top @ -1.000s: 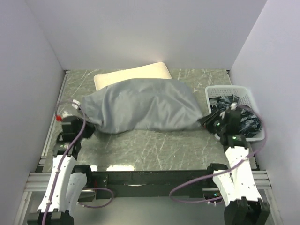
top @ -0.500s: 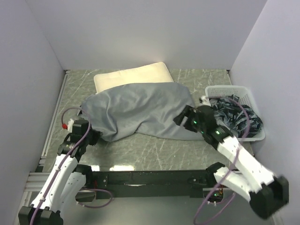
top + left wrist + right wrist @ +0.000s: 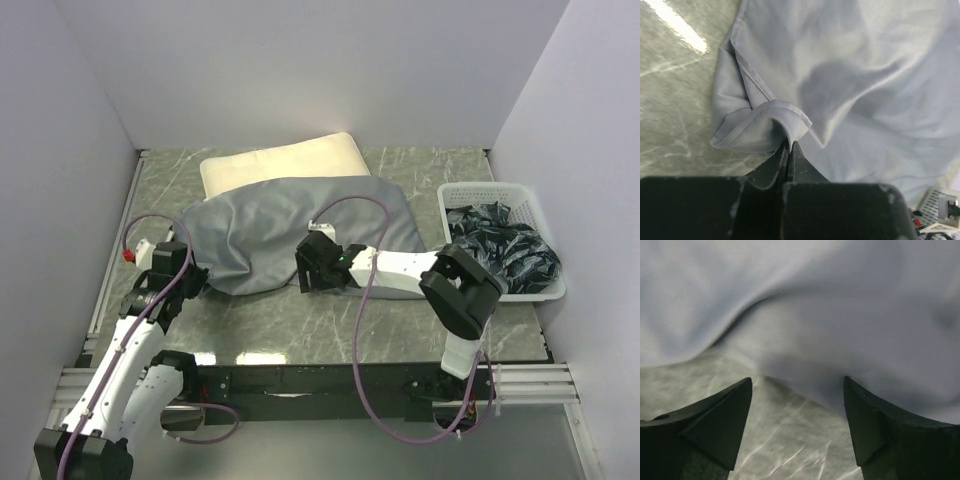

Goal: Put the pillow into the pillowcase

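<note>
Gripping a hemmed corner of the pillowcase (image 3: 300, 228), the left fingers (image 3: 781, 161) are closed on the fabric at its left end, well above the bench (image 3: 300, 325). The right fingers (image 3: 306, 270) are spread open and hold nothing. They face the near long edge of the pillowcase about midway along, with bare bench under the tips and the fabric just beyond them.

The pillowcase lies with its long axis running left to right across the bench. The pillow (image 3: 285, 160) lies parallel behind it. Its far edge and both far corners show beyond the grey fabric, and the rest is covered. It cannot be determined whether the pillow is partly inside the sack or only draped by it.

Judgement: the pillow lies away from both sets of fingers, on the far side of the pillowcase. The right arm is the free one and is nearer the middle. A white basket (image 3: 492, 188) stands at the right, well apart.
</note>
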`<act>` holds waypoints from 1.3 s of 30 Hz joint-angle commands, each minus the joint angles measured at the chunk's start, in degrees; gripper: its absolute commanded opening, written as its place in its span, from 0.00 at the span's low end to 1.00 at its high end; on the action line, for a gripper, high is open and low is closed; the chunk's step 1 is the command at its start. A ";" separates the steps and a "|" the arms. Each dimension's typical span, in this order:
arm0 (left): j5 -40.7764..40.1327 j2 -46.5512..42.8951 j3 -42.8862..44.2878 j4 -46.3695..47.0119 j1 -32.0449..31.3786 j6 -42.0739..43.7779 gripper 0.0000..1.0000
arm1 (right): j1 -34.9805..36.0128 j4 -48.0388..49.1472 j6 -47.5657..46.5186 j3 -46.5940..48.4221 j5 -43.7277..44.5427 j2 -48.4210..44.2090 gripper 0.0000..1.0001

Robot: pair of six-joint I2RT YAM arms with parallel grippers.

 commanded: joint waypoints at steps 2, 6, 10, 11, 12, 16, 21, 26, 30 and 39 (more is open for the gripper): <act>-3.44 0.45 2.17 0.05 -0.23 3.84 0.01 | -0.24 -2.53 1.72 1.29 8.08 1.82 0.64; -2.92 0.80 1.55 1.01 -0.23 4.46 0.01 | -0.33 -3.76 3.49 -2.05 8.96 0.69 0.14; -0.46 1.24 0.41 3.29 -0.41 5.59 0.01 | -0.24 -4.30 6.12 -8.63 8.70 -4.66 0.00; 0.59 1.42 -0.03 4.17 -0.58 5.86 0.01 | -0.33 -4.21 7.52 -12.74 8.70 -6.59 0.00; 1.04 1.42 -0.29 4.61 -0.85 6.12 0.01 | -0.33 -4.21 8.23 -14.87 8.61 -11.05 0.00; 1.48 1.68 -2.49 6.37 -4.79 4.99 0.01 | -0.33 -5.17 12.45 -25.75 7.13 -23.81 0.00; 0.78 2.47 -6.00 7.77 -10.94 1.56 0.01 | -0.16 -8.59 18.25 -34.39 3.61 -42.16 0.00; -1.41 4.05 -9.17 9.37 -22.10 -3.27 0.01 | 1.43 -10.80 20.98 -38.09 2.81 -55.11 0.00; -4.67 4.76 -8.65 7.43 -26.33 -5.73 0.01 | 0.99 -8.70 16.42 -33.36 6.93 -51.81 0.39; -7.40 2.56 -5.84 3.21 -27.13 -5.57 0.01 | -8.41 -0.87 2.18 -11.31 4.65 -20.61 0.77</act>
